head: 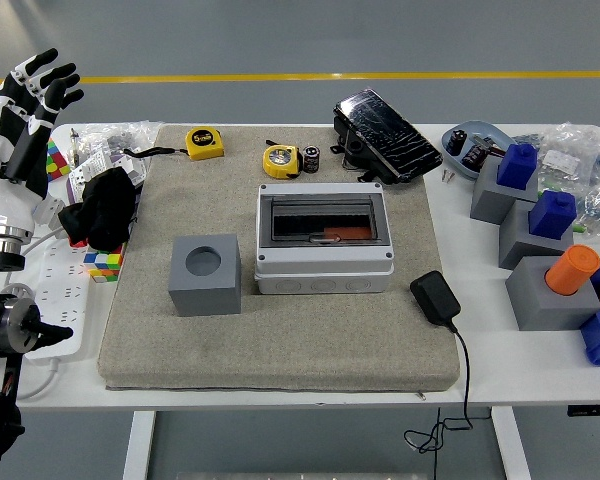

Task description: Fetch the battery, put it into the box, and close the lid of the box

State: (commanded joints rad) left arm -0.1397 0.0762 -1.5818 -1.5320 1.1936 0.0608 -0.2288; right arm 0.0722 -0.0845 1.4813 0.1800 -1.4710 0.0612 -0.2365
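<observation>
**Battery far from the raised left hand, box lid down**

The small black cylindrical battery (311, 158) stands near the far edge of the surface (460, 375), on the grey felt mat (280, 345), touching or just beside the yellow round tape measure (280, 160) on its left. It looks upright, so its long axis is probably vertical, though it is too small to be sure.

The grey plastic box with a smoky transparent lid (324, 240) sits mid-mat, nearer than the battery and slightly right of it. Its lid appears to lie down over the opening; whether it is latched cannot be told.

Only the robot's white and black left hand (22, 105) shows, lifted at the far left corner with its fingers (55, 80) spread and holding nothing. The battery lies well apart from it, off to its right along the far edge, past the second yellow tape measure (204, 142). The right hand is out of view, so which hand is nearer cannot be judged. The fetch has seemingly not begun.
</observation>
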